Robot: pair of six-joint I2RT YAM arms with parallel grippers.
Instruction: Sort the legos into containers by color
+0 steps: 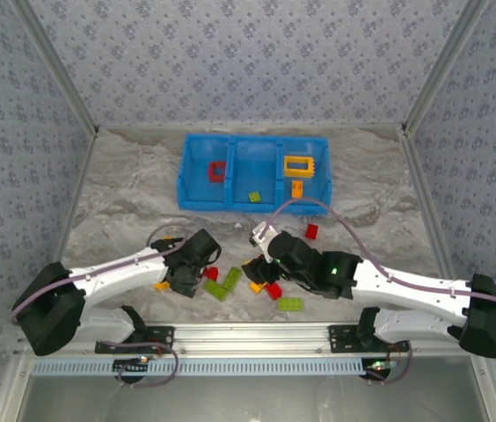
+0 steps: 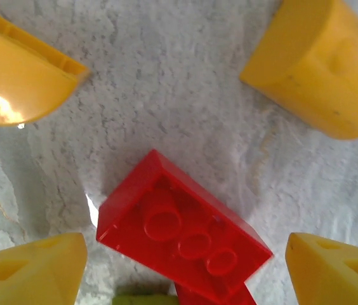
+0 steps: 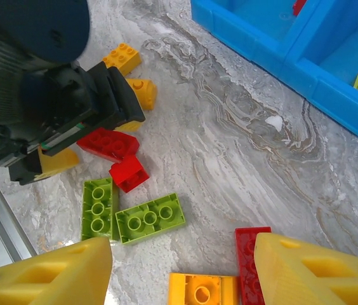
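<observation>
The blue containers tray (image 1: pixel 197 198) stands at the back; it holds a red frame (image 1: pixel 219 172), a green brick (image 1: pixel 254 197) and a yellow frame (image 1: pixel 298 164), one per compartment. Loose legos lie near the front. My left gripper (image 1: pixel 197 272) (image 2: pixel 185 270) is open, low over an upside-down red brick (image 2: pixel 182 235) that lies between its fingers with a gap on each side. My right gripper (image 1: pixel 261 272) (image 3: pixel 185 273) is open above an orange brick (image 3: pixel 202 289) and a red brick (image 3: pixel 249 251), gripping nothing.
Two lime bricks (image 3: pixel 150 218) and a small red brick (image 3: pixel 128 173) lie between the arms. Orange-yellow rounded pieces (image 2: pixel 318 70) flank the left gripper. The left arm's black head (image 3: pixel 39 82) is close to the right gripper. A lone red brick (image 1: pixel 312 231) sits near the tray.
</observation>
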